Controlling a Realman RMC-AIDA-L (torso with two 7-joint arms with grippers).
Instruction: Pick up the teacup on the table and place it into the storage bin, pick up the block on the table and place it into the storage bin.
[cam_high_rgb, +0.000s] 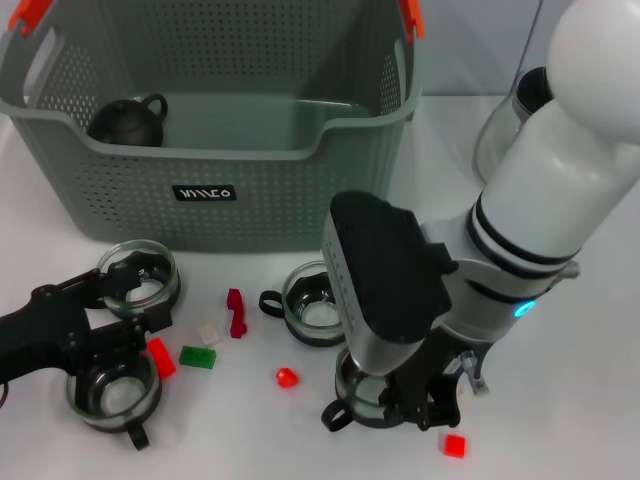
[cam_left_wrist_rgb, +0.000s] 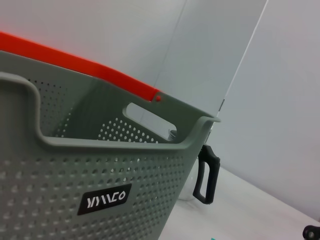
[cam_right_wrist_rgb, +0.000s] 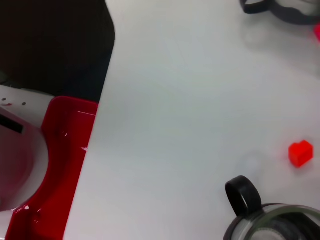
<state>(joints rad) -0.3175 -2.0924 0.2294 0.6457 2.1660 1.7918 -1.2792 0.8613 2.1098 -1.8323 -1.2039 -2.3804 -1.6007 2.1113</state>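
Closest to me, my right gripper (cam_high_rgb: 425, 405) is down over a glass teacup (cam_high_rgb: 365, 395) on the desk (cam_high_rgb: 560, 420); I cannot tell its fingers' state. I should clamp the rim squarely before lifting toward the storage bin (cam_high_rgb: 290, 190). My left gripper (cam_high_rgb: 125, 310) waits open by two cups.

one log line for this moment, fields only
right pincer: over glass teacup | left pincer: between two cups | storage bin: holds dark teacup
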